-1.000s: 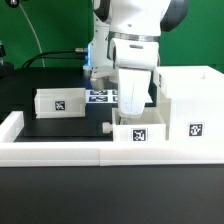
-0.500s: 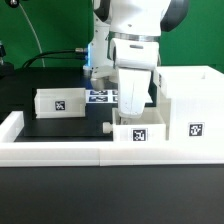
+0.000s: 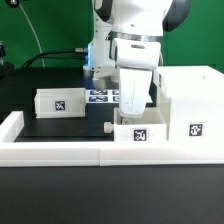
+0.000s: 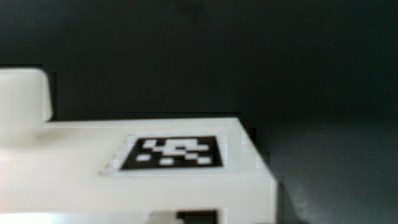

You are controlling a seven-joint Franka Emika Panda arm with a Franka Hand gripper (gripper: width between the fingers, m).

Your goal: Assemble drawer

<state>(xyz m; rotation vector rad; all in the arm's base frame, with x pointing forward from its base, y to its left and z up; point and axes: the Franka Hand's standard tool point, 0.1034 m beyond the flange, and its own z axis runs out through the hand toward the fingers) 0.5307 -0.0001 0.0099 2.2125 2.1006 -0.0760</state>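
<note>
The large drawer shell (image 3: 190,105) stands at the exterior view's right, with a tag on its front. A small tray (image 3: 138,133) with a tag and a white knob (image 3: 108,127) sits against the shell's left side. My gripper (image 3: 133,114) hangs straight down onto this tray. Its fingertips are hidden behind the tray's front wall, so I cannot tell how the jaws stand. In the wrist view the tray (image 4: 143,190) with its tag fills the lower left of the frame, very close. A second small tray (image 3: 60,102) lies apart at the left.
Long low white border blocks (image 3: 70,152) run along the front and the left edge (image 3: 10,125). The marker board (image 3: 101,96) lies on the black table behind the arm. Cables hang at the back left.
</note>
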